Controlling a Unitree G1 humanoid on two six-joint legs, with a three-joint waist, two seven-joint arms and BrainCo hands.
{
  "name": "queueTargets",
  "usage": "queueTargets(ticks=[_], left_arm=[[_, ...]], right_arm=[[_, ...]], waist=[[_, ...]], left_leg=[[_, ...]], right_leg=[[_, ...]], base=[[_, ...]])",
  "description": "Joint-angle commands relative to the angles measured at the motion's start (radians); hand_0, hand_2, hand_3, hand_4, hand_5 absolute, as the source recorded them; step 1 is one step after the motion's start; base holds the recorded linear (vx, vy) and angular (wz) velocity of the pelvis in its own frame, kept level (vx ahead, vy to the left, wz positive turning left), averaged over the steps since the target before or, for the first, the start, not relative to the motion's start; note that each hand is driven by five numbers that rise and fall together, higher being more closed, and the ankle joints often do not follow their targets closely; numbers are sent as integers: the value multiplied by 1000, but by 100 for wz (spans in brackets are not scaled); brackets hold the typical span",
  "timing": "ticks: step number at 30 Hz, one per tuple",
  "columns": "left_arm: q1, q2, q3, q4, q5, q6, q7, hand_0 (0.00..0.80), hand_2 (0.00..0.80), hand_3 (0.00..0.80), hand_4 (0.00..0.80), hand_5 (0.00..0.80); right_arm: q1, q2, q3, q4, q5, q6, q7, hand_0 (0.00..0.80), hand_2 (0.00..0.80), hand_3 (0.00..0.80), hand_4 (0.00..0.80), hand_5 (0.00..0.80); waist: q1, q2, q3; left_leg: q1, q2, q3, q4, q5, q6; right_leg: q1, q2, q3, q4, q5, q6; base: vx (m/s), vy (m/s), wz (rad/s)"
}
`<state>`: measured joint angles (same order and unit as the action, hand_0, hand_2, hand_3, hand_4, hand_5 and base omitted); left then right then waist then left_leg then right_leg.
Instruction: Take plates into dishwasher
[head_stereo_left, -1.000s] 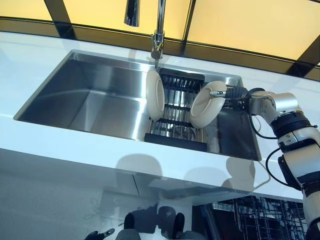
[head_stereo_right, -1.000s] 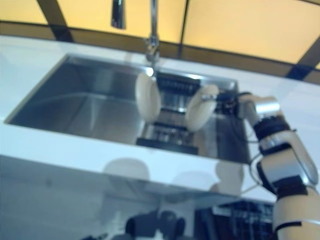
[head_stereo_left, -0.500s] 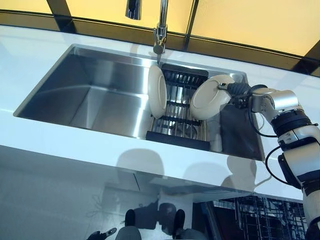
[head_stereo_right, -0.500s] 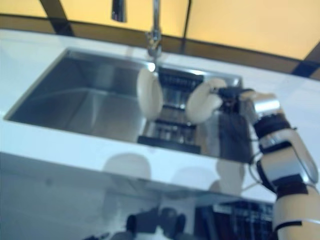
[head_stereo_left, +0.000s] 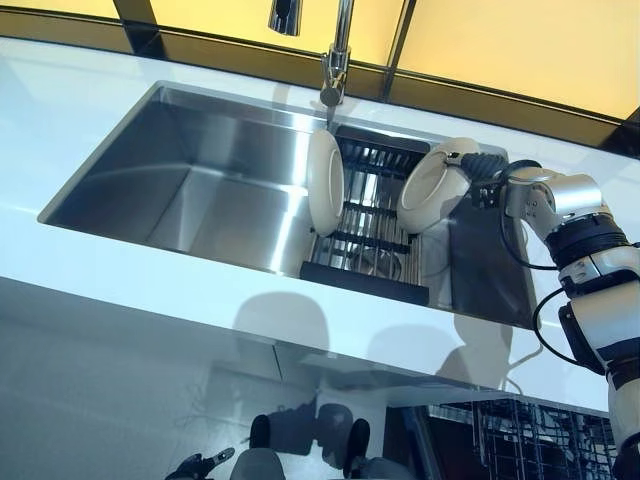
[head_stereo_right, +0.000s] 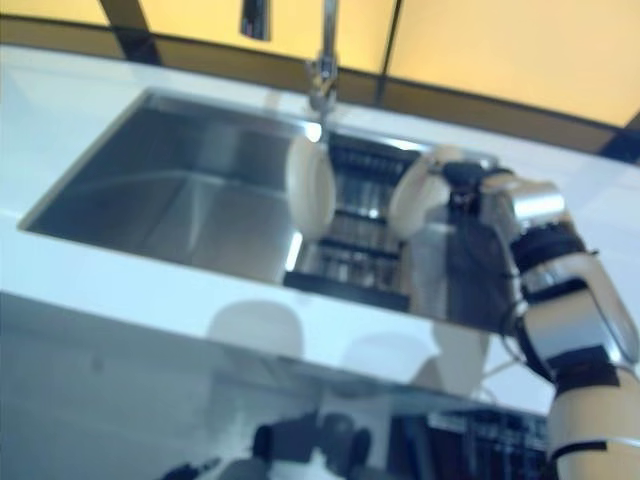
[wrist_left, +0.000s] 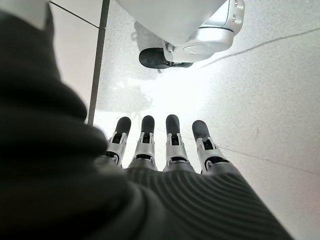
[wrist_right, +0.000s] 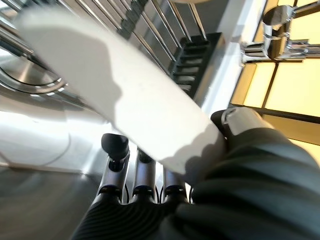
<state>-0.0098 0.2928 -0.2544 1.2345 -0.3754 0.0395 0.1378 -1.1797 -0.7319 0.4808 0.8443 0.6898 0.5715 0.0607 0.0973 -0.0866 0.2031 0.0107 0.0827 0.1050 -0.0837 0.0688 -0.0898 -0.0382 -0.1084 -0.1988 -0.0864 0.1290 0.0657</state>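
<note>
A white plate (head_stereo_left: 432, 186) is pinched at its rim by my right hand (head_stereo_left: 487, 172), tilted over the right end of the black dish rack (head_stereo_left: 375, 245) in the sink. In the right wrist view the plate (wrist_right: 125, 95) lies between my thumb (wrist_right: 240, 122) and fingers (wrist_right: 115, 150). A second white plate (head_stereo_left: 324, 182) stands upright in the rack's left side. My left hand (wrist_left: 160, 145) hangs low over the floor with straight fingers and holds nothing.
The steel sink (head_stereo_left: 200, 190) is set in a white counter (head_stereo_left: 120, 270), with a faucet (head_stereo_left: 336, 60) behind the rack. An open dishwasher rack (head_stereo_left: 520, 440) shows below the counter at the lower right.
My right hand has lifted the held plate a little higher off the rack. The whole view has shifted slightly; the standing plate has not moved.
</note>
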Motion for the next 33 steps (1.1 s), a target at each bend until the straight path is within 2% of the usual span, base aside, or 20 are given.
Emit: queueTargets(ticks=[1,13,17,20,23,26,31,33], left_arm=[[-13,33,-30,33,19,-4,4,0,0,0,0,0],[8,39,-18,49,73,0,6,0,0,0,0,0],[4,41,-16,51,79,6,1,0,0,0,0,0],[-1,43,-18,50,82,9,0,0,0,0,0,0],[-4,45,-19,50,92,8,-5,0,0,0,0,0],[-12,49,-19,43,103,6,-8,0,0,0,0,0],[-29,70,-29,23,165,27,-32,0,0,0,0,0],[-32,86,-45,11,203,40,-57,0,0,0,0,0]], right_arm=[[-161,-108,80,13,5,-93,-31,800,800,800,800,800],[-243,-209,151,42,-56,-109,44,800,800,800,800,800],[-276,-231,182,56,-114,-137,70,800,800,800,800,800],[-297,-246,204,65,-143,-127,78,800,800,800,800,800],[-313,-268,224,82,-157,-121,85,800,800,800,800,800],[-307,-300,233,82,-189,-111,134,800,800,800,800,800],[-230,-348,214,49,-224,-117,161,800,800,800,800,800],[-188,-372,190,18,-245,-114,174,800,800,800,800,800]], waist=[[4,-48,-45],[-21,-68,-115],[-29,-69,-130],[-36,-72,-139],[-43,-76,-142],[-50,-79,-132],[-76,-82,-108],[-91,-80,-98]], left_leg=[[14,-14,-8,-4,-34,8],[67,-8,26,-4,-56,14],[81,-9,37,-4,-63,17],[91,-10,46,-4,-70,21],[106,-12,59,-4,-73,27],[121,-28,59,8,-83,45],[108,-50,83,89,-132,69],[102,-60,100,98,-137,70]], right_leg=[[51,-39,-3,-1,-14,82],[81,-35,18,-1,-19,90],[87,-37,27,-1,-18,92],[91,-39,34,-1,-18,94],[94,-42,44,-1,-15,96],[101,-51,74,-1,-4,102],[66,-83,110,1,45,131],[32,-102,105,-1,87,150]], base=[[41,-4,-1],[36,4,-7],[12,28,-8],[5,64,-13],[-1,73,-2],[-2,106,-16],[-10,84,-22],[-29,64,-14]])
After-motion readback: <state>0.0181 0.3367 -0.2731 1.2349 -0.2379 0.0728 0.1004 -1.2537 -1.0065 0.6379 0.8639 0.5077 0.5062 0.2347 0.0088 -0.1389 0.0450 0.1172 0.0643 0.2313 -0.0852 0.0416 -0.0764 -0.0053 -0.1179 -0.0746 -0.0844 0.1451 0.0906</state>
